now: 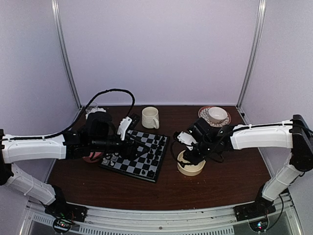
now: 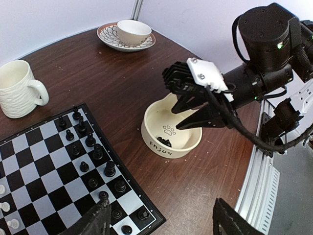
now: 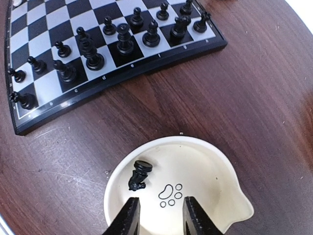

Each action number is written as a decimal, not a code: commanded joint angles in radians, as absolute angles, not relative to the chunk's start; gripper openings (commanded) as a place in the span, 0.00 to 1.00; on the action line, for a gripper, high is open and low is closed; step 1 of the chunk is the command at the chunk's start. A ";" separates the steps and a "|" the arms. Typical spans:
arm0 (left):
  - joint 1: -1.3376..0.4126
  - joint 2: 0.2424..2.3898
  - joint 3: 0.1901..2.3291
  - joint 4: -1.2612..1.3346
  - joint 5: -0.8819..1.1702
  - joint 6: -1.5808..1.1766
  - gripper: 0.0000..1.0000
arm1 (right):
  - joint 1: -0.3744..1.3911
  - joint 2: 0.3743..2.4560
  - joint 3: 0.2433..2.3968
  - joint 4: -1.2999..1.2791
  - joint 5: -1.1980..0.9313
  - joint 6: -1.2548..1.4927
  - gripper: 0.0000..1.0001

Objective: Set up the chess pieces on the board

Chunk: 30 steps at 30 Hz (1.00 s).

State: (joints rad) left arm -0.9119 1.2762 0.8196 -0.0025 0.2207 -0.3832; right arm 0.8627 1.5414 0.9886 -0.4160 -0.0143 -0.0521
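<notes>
Where the overhead camera looks down, my left gripper (image 1: 139, 148) hangs over the board (image 1: 146, 169). My right gripper (image 1: 190, 157) hovers over the cream bowl (image 1: 193, 171), just right of the board.

Left wrist: my left fingers (image 2: 95, 220) stand wide apart, nothing between them. Black pieces (image 2: 93, 154) stand in two rows along the board's edge nearest the bowl. A few white pieces (image 2: 6, 206) show at the frame's left edge. A mug (image 2: 19, 88) sits just beyond the board.

Right wrist: my right fingers (image 3: 128, 218) are slightly parted and empty, above the bowl. A toppled black piece (image 3: 139, 175) lies on the bowl floor, just ahead of the left-hand finger, not touching it.
</notes>
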 commanded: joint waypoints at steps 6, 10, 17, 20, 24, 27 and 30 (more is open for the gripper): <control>-0.917 1.273 0.820 0.028 0.216 -0.379 0.72 | 0.837 1.681 1.019 -0.387 0.003 0.035 0.38; -0.917 1.278 0.821 0.026 0.216 -0.379 0.72 | 0.829 1.716 1.034 -0.372 -0.059 0.048 0.38; -0.917 1.284 0.824 0.027 0.219 -0.377 0.72 | 0.825 1.765 1.052 -0.349 -0.124 0.059 0.38; -0.917 1.283 0.824 0.028 0.219 -0.377 0.72 | 0.824 1.789 1.063 -0.346 -0.123 0.066 0.39; -0.917 1.285 0.824 0.028 0.218 -0.377 0.71 | 0.811 1.809 1.076 -0.357 -0.103 0.085 0.35; -0.916 1.284 0.824 0.028 0.222 -0.377 0.72 | 0.798 1.803 1.069 -0.352 -0.119 0.088 0.27; -0.917 1.285 0.824 0.028 0.223 -0.377 0.72 | 0.790 1.791 1.059 -0.348 -0.117 0.090 0.24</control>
State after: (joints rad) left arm -0.9119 1.2781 0.8192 -0.0025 0.2207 -0.3832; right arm 0.8005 1.7840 1.0618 -0.3573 -0.1081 0.0765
